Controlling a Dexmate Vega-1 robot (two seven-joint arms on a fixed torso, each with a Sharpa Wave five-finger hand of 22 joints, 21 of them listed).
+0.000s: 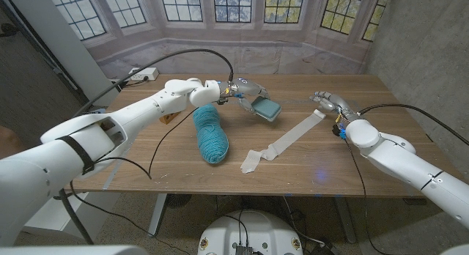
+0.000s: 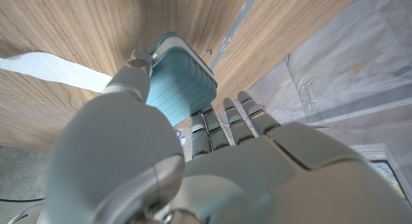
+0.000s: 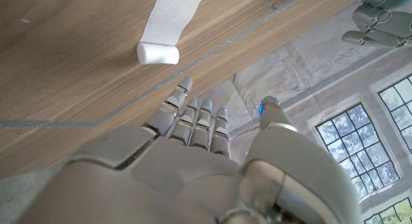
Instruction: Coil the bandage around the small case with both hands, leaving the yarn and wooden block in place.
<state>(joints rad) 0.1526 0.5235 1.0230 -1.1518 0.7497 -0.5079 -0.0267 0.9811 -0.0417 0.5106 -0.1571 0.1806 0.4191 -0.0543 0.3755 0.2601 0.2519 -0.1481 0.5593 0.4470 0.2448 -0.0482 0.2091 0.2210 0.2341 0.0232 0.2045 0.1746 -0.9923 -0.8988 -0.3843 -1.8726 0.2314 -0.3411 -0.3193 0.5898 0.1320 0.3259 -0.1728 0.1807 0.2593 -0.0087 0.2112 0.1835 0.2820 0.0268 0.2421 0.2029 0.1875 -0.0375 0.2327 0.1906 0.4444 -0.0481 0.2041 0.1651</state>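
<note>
My left hand (image 1: pixel 245 90) grips the small teal case (image 1: pixel 265 107) a little behind the table's middle, and the case is tilted. The left wrist view has the ribbed case (image 2: pixel 183 76) between thumb and fingers (image 2: pixel 235 118). A white bandage (image 1: pixel 289 140) lies partly unrolled across the table, from a loose folded end at the front to a small rolled end (image 3: pixel 158 53) at the back right. My right hand (image 1: pixel 330 102) hovers just behind that rolled end, fingers apart and holding nothing. A teal yarn skein (image 1: pixel 210 132) lies left of the bandage. The wooden block (image 1: pixel 170 117) peeks out from behind my left arm.
A black cable (image 1: pixel 150 149) loops over the table's left half and another runs along my right arm (image 1: pixel 352 149). A white power strip (image 1: pixel 143 75) lies at the back left edge. The wooden table (image 1: pixel 322 171) is bare at the front right.
</note>
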